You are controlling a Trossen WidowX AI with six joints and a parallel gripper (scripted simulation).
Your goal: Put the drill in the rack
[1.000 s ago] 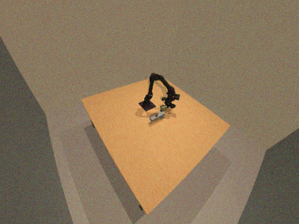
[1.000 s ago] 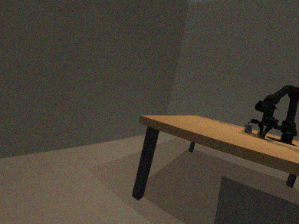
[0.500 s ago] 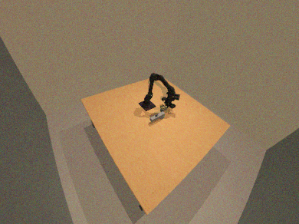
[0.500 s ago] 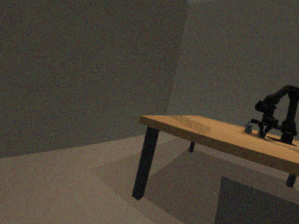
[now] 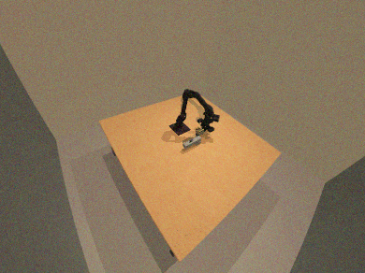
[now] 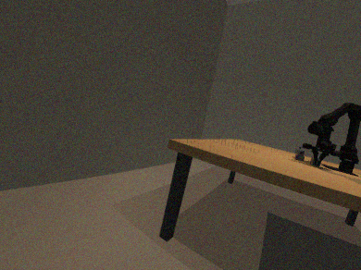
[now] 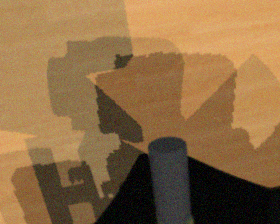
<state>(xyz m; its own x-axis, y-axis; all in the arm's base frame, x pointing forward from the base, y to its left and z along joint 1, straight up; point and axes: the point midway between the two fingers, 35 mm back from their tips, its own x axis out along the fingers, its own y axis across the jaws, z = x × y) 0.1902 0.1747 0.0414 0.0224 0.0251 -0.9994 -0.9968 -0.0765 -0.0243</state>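
Observation:
My gripper [image 5: 209,129] [image 6: 316,164] [image 7: 156,159] is low over the table, shut on the drill. The drill [image 7: 171,185] shows in the wrist view as a blue-grey cylinder between the black fingers, its round end pointing away from them. A pale grey block [image 5: 188,144] with a dark spot stands just in front of the gripper. A small yellowish-grey piece [image 5: 199,131] sits between the block and the gripper. Which of these is the rack or the key's fixture is too small to tell. The drill's lower end is cut off in the wrist view.
The wooden table [image 5: 187,201] [image 6: 259,159] carries the arm, its dark base plate [image 5: 179,129] left of the gripper in the top view. The arm's shadows fall across the tabletop around the fingers in the wrist view.

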